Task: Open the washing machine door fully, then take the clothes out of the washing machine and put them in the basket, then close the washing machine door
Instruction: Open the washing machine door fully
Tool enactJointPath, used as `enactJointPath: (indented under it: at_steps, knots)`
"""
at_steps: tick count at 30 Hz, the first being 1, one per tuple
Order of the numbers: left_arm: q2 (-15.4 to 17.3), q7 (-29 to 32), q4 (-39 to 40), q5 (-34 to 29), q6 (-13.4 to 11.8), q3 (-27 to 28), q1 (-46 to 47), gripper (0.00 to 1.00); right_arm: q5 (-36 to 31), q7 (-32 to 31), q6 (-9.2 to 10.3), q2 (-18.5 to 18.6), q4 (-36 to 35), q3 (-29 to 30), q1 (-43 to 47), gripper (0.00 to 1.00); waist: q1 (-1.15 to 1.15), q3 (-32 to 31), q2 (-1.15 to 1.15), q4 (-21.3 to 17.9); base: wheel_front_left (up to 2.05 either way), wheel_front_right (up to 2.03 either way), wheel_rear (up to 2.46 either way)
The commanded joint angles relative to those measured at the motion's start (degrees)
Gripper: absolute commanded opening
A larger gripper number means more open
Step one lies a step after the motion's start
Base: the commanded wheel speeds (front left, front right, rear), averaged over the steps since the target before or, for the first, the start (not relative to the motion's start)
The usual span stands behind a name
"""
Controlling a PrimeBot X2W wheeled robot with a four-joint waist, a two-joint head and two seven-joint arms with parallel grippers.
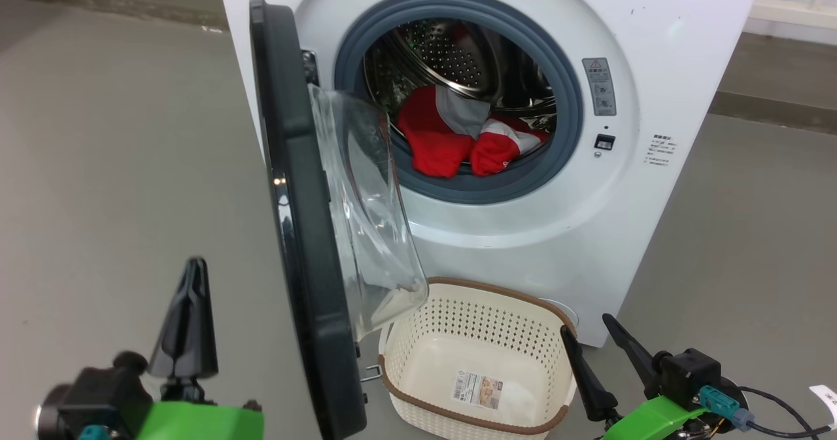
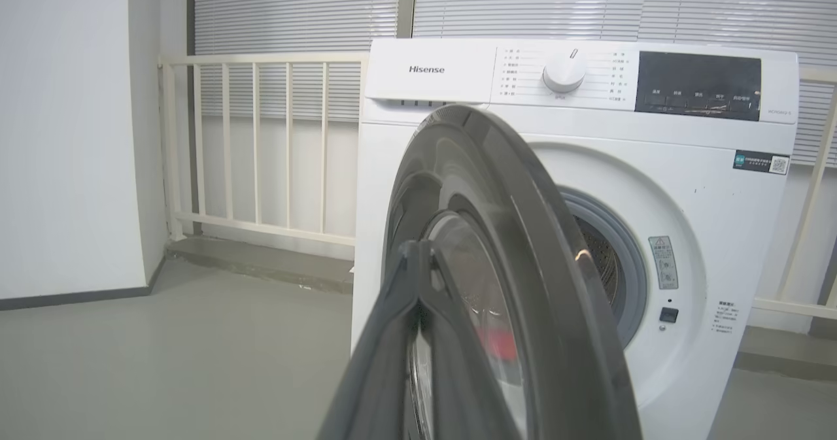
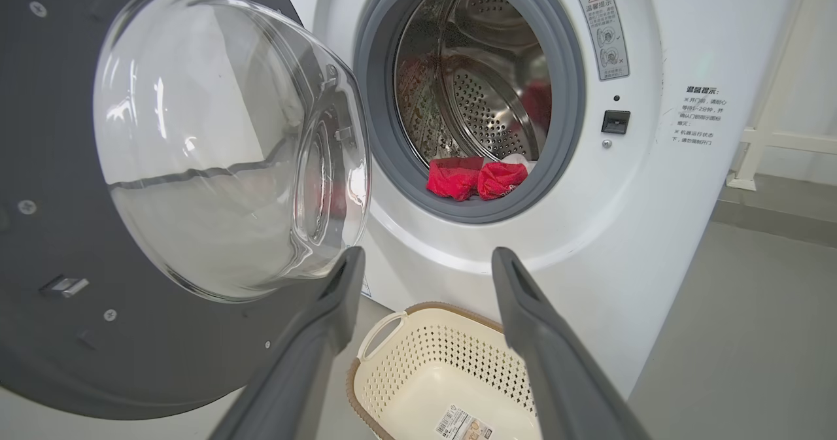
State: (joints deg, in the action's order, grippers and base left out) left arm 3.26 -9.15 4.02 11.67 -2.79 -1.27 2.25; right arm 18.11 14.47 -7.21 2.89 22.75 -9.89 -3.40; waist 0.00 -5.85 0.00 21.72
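Head view: the washing machine door (image 1: 294, 198) stands edge-on, swung out from the washing machine (image 1: 575, 244), likely not fully. The left gripper (image 1: 191, 273), fingers pressed together and empty, sits outside it (a blunt wedge for pushing, I'd guess); contact is unclear. The right gripper (image 1: 586, 325) hangs spread wide beside the basket (image 1: 458, 325), parked below the clothes (image 1: 444, 139) at the lip of the drum (image 1: 451, 54).

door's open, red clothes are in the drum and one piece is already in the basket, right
Not the last part: the basket holds no garment, just a paper label on its bottom, as the head view shows. The washing machine door is open and the clothes lie in the drum.
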Motion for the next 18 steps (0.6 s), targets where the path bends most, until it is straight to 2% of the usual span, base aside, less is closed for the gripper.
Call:
enactJointPath:
  at_steps: [1,11,14,18]
  knots:
    - [0.87,0.51,3.72,-0.17,-0.68,1.62,3.37,0.0,0.26,0.52,-0.28,-0.01,-1.1,-1.28,-1.31,1.0,0.0,0.07,0.0,-0.35,0.0,0.0,0.0]
    - [0.69,4.99,17.88,-0.01,0.81,-3.94,7.5,0.0,0.45,0.52,-0.28,-0.02,-0.26,-1.27,-1.6,1.0,0.0,0.62,0.0,-2.08,0.0,0.0,0.0]
    - [0.42,6.1,18.58,0.98,1.14,-6.42,7.87,0.0,0.6,0.52,-0.28,-0.02,-0.02,-1.3,-1.92,1.0,0.0,0.92,0.0,-2.44,0.0,0.0,0.0]
    - [0.09,6.64,15.65,2.97,1.79,-10.31,7.49,0.0,0.83,0.52,-0.28,-0.02,0.27,-1.56,-2.33,1.0,0.0,1.32,0.0,-2.93,0.0,0.0,0.0]
